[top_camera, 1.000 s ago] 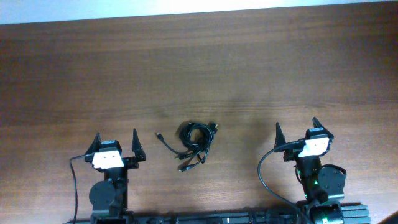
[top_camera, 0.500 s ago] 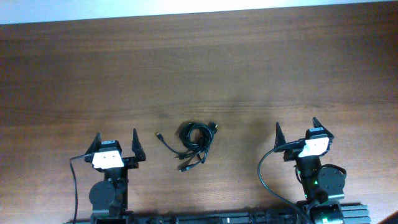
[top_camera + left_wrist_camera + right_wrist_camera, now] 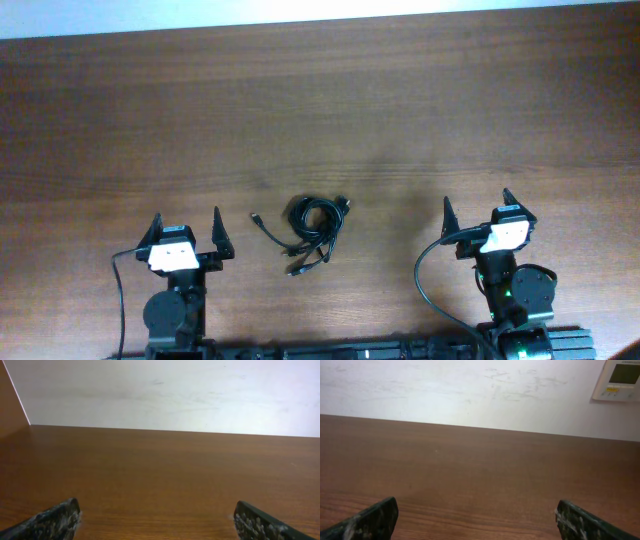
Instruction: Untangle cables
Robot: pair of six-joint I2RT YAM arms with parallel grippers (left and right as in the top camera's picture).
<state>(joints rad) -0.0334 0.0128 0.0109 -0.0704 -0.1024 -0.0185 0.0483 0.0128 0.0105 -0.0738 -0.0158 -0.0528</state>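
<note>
The cables [image 3: 310, 228] lie as a small black knotted bundle on the wooden table [image 3: 330, 110], near the front and between the two arms, with loose plug ends trailing to the left and downward. My left gripper [image 3: 186, 226] stands open to the left of the bundle, apart from it. My right gripper [image 3: 476, 208] is open to the right, also apart. Each wrist view shows only its own two spread fingertips [image 3: 55, 520] [image 3: 580, 521] over bare wood; the cables are out of both wrist views.
A white wall [image 3: 165, 395] rises behind the table's far edge. A wall-mounted control panel [image 3: 620, 379] shows at the top right of the right wrist view. Thick black arm wires [image 3: 425, 280] loop beside the right arm's base.
</note>
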